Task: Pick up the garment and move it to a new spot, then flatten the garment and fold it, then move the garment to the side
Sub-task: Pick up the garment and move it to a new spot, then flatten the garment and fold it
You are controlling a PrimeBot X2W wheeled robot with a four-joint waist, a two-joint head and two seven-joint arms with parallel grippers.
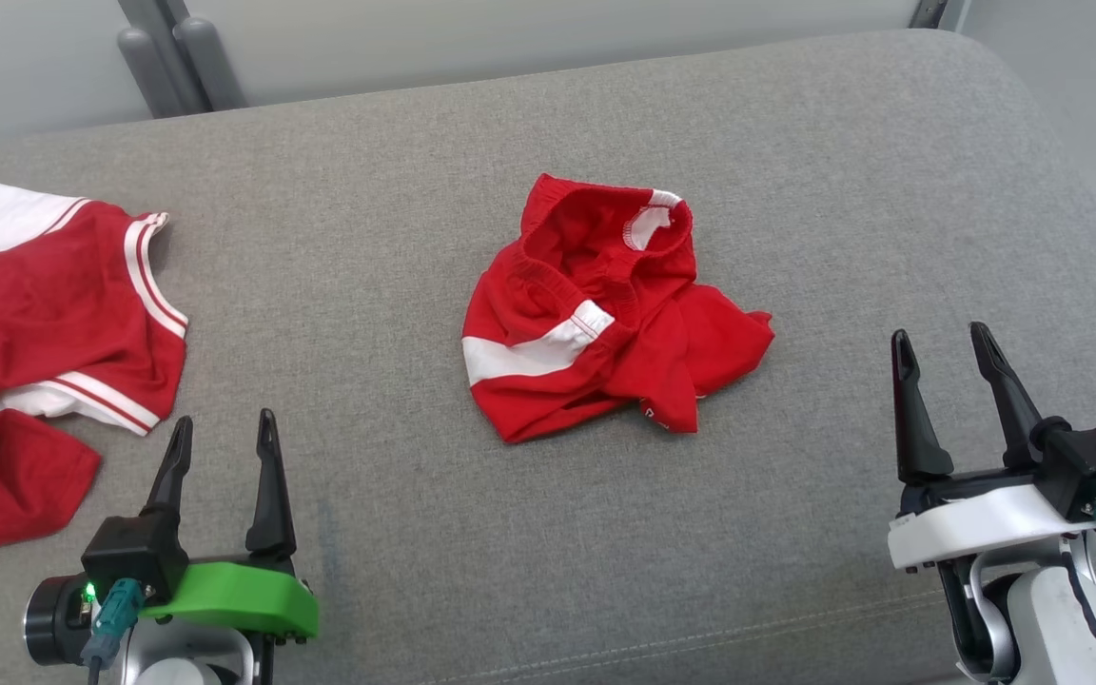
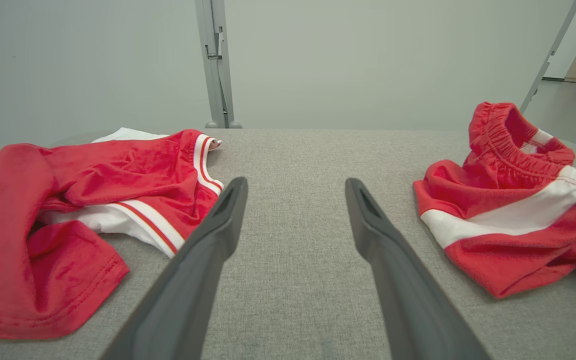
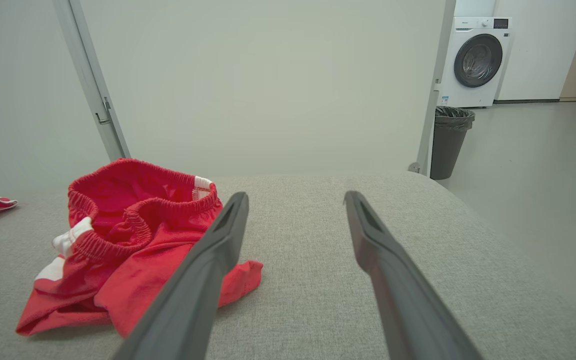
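- Head view: the red shorts (image 1: 605,314) lie crumpled mid-cushion (image 1: 548,124), in a heap with a white stripe across them. They look like your task garment, since they sit between the arms.
- The left gripper (image 1: 225,420) is near-left with its fingers spread wide and nothing in them. It is well apart from the shorts.
- The right gripper (image 1: 939,333) is near-right, also spread wide and empty, off the right side of the shorts and not touching them.
- A red and white shirt (image 1: 44,323) is sprawled at the left edge. Leave it.
- Left wrist view: you see bare grey fabric between the left gripper's fingers (image 2: 228,210). The shorts (image 2: 508,220) are to the right and the shirt (image 2: 93,180) to the left.
- Right wrist view: the shorts (image 3: 133,235) are left of the right gripper's fingers (image 3: 218,235), and one finger overlaps the hem in this view. It doesn't touch.
- Handling, as I judge it: the cloth is light, soft and limp, so it will sag and bunch, and there is no break risk.
- Pinch the gathered waistband (image 3: 168,207), which is the thickest fold and stands up off the cushion. To spread the shorts flat, take the two ends of the band, one per gripper.
- Containers: a dark bin (image 3: 450,145) with a liner stands far right on the floor, and its contents are hidden. The washing machine (image 3: 475,60) is beyond it with its door shut, and I can't tell whether it holds a load.
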